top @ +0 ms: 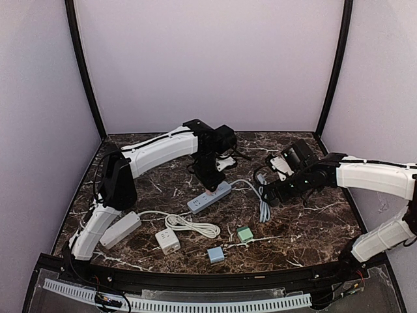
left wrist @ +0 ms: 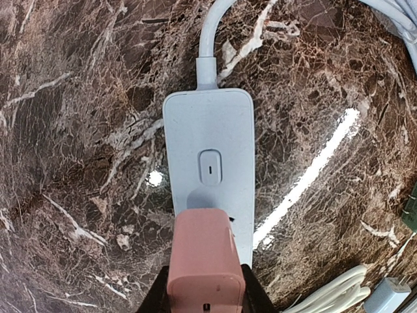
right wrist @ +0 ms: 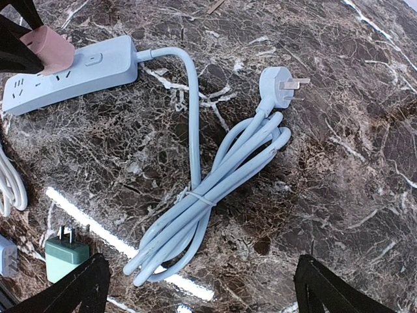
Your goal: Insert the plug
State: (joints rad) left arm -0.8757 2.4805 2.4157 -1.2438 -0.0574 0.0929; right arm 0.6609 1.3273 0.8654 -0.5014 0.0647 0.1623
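Observation:
My left gripper (left wrist: 205, 295) is shut on a pink plug (left wrist: 205, 261), with its black fingers (left wrist: 256, 295) on both sides of it. The plug is right over the light-blue power strip (left wrist: 208, 130), on the near side of its switch (left wrist: 210, 167). The prongs are hidden, so I cannot tell whether they are in a socket. From the right wrist, the pink plug (right wrist: 47, 49) leans on the power strip (right wrist: 85, 68). In the top view, the left gripper (top: 210, 186) stands over the power strip (top: 210, 197). The right gripper (right wrist: 202, 293) is open above the table, holding nothing.
The strip's bundled cable (right wrist: 215, 189) and wall plug (right wrist: 280, 85) lie under the right gripper (top: 272, 193). Near the front are a white power strip (top: 120, 229), a coiled white cable (top: 189, 225), a white adapter (top: 168, 240), a blue adapter (top: 215, 254) and a green adapter (top: 245, 234).

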